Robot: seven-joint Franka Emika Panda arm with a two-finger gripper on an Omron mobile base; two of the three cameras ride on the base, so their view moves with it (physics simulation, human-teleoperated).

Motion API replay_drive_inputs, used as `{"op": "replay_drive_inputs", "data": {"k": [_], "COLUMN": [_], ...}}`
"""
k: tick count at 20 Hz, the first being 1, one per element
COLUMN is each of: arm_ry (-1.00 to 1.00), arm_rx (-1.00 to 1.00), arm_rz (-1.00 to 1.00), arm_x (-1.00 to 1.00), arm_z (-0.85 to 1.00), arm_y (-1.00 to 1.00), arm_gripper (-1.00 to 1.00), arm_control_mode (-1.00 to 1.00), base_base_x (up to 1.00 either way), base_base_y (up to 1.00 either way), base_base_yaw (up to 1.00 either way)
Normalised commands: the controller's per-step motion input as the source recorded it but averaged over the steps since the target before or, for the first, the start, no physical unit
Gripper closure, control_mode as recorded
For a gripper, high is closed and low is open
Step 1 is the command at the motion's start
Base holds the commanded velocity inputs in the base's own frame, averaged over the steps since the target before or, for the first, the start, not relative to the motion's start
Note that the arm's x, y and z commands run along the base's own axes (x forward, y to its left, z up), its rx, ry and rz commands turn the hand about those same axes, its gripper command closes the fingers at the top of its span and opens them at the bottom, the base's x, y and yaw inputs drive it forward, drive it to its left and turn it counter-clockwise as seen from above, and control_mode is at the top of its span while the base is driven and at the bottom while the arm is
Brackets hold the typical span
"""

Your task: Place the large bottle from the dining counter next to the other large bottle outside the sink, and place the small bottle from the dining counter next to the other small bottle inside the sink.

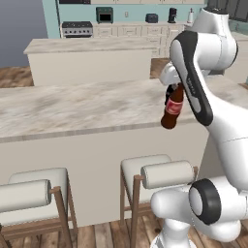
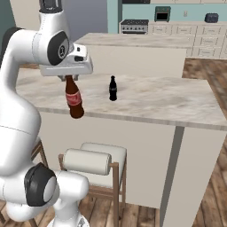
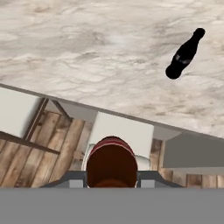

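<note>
We find the dining surface [image 2: 146, 99] to be a long beige slab with a marbled pattern, carried on a plain cream base. One item stands directly on it: the small bottle [image 2: 113, 88], black with a thin neck, upright and set back from the near edge; from the hand view it [image 3: 183, 54] sits well in on the marble. We note wooden plank flooring [image 2: 137, 215] below, on which cushioned wooden bar stools [image 2: 95, 166] stand against the near side of the base. A second, shorter island [image 1: 89, 60] stands behind.

Base views flank dining counter [image 1: 72, 109] obliquely
</note>
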Motion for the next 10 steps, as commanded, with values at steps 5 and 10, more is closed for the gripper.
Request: {"op": "replay_drive_inputs", "data": {"k": [5, 10], "arm_ry": [0.21, 0.16], "arm_rx": [-0.09, -0.09], "arm_rz": [0.00, 0.00], "arm_x": [0.18, 0.14], "arm_z": [-0.03, -0.22], "arm_y": [0.17, 0.10], "arm_gripper": [1.00, 1.00], "arm_control_mode": [-1.00, -1.00], "base_base_x": [0.00, 0.00], "base_base_y": [0.00, 0.00], "base_base_yaw": [0.00, 0.00]}}
